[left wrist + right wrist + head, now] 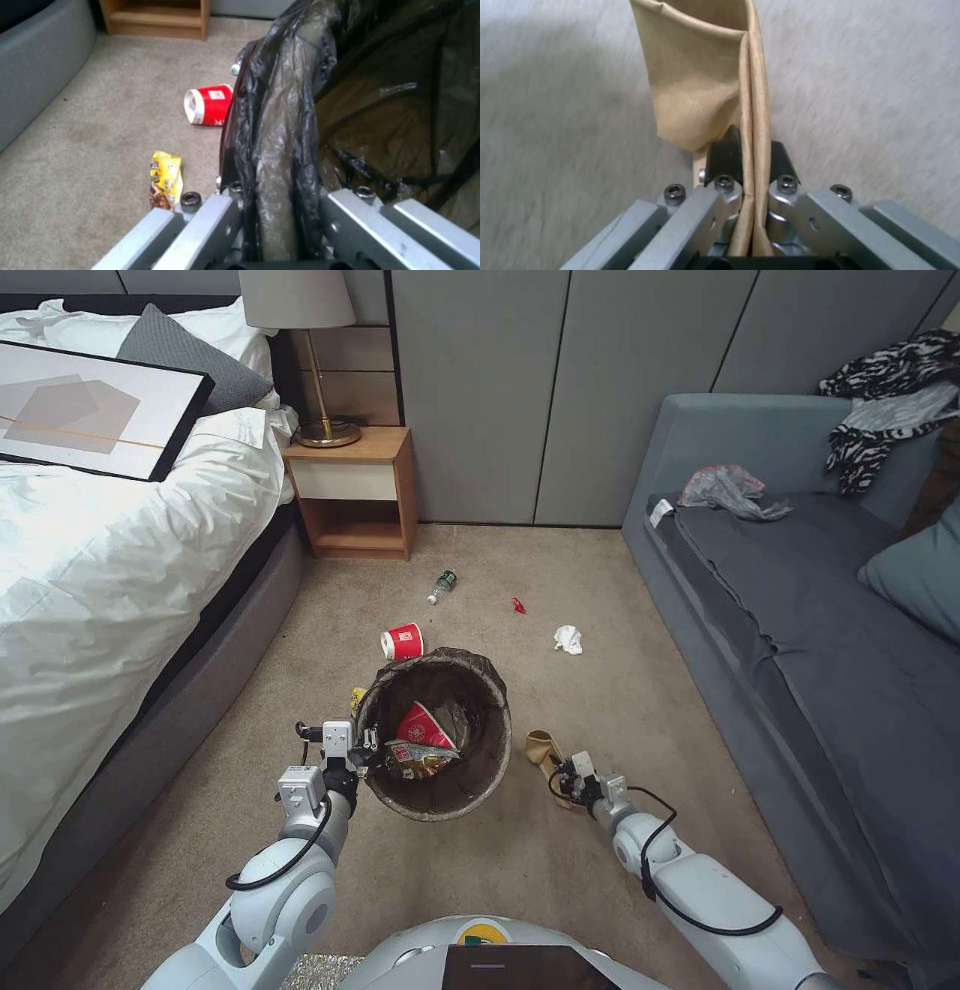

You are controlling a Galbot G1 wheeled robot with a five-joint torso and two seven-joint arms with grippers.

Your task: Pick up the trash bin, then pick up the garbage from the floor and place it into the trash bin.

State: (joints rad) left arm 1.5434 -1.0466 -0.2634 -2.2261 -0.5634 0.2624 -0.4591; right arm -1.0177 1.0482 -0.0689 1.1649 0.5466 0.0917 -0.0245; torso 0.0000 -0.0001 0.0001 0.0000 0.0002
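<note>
Gripping the trash bin (437,732) by its lined rim, left gripper (362,757) is clamped tight. Right gripper (747,157), just beside the bin, is closed on one brown paper bag (700,82). Beyond the bin: one red cup (402,642), one bottle (442,586), one tissue wad (568,639), one red scrap (518,606). One yellow wrapper (166,179) lies beside the left gripper.

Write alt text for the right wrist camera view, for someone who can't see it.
The right gripper is shut on a folded edge of a crumpled brown paper bag, its dark fingertips pinching either side, over beige carpet.
</note>
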